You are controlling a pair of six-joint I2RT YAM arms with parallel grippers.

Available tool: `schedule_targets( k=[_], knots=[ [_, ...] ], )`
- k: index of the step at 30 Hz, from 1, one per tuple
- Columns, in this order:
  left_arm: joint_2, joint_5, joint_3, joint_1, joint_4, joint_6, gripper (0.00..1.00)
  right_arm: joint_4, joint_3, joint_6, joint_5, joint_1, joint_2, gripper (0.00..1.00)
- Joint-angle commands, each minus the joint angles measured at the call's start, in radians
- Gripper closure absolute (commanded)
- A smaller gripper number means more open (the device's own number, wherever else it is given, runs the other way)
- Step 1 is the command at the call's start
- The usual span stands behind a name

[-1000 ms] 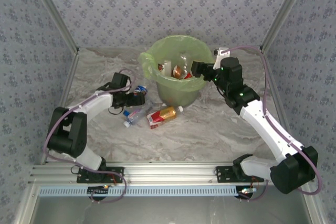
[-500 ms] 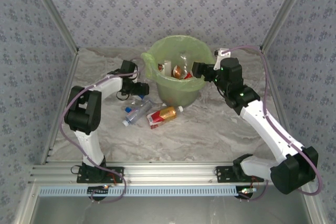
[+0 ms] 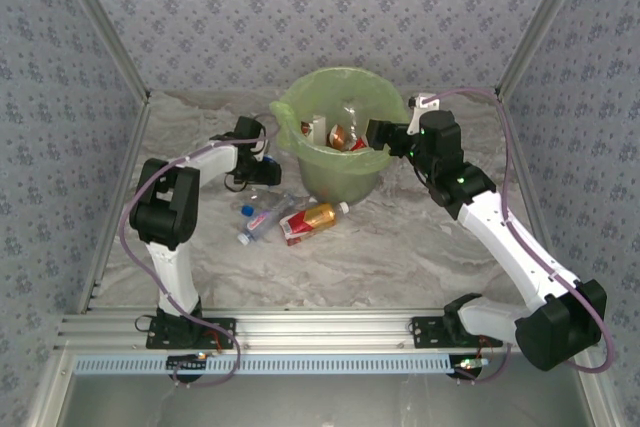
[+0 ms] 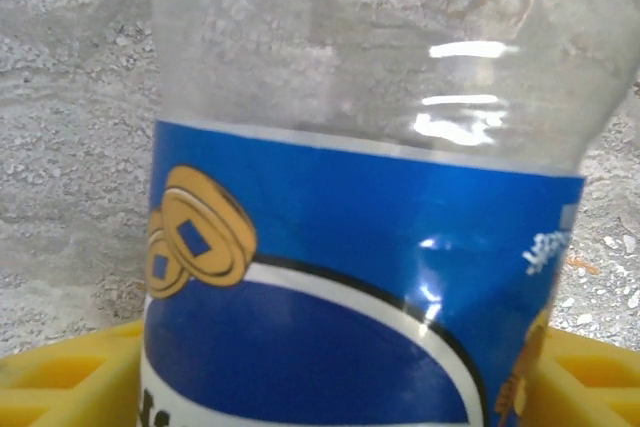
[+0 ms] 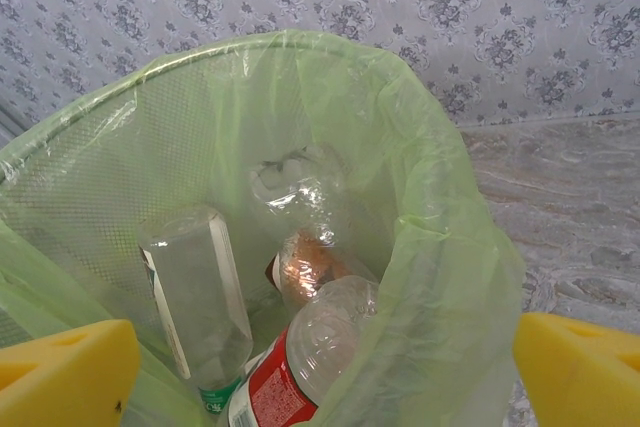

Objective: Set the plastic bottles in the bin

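Blue-label bottle: between yellow fingers of left gripper, long axis pointing away from wrist. Bin: just right of bottle, rim higher. Likely needs lift up and rightward over rim. Right gripper: spread wide, empty, above bin's right rim.

Bin stood toward the table's back, w/ several bottles inside. L gripper sat low, just left of the bin, a blue bottle at its tip. R gripper hung at the bin's right rim, pointing in. In front of the bin lay a clear bottle & an amber bottle, side by side on the table.
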Motion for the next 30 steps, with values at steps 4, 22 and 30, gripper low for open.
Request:
schedule_targets(
  k=[4,22,30],
  knots=[
    [0.018,-0.035,0.005,-0.007,0.009,-0.006,0.32,-0.019,0.014,-0.005,0.027,-0.002,-0.026,0.02],
    [-0.232,-0.076,-0.128,-0.003,0.115,-0.101,0.48,-0.031,0.010,-0.007,0.040,-0.006,-0.041,0.02],
    [-0.381,-0.067,-0.218,-0.009,0.114,-0.259,0.49,-0.027,0.004,-0.012,0.043,-0.009,-0.040,0.02]
  ],
)
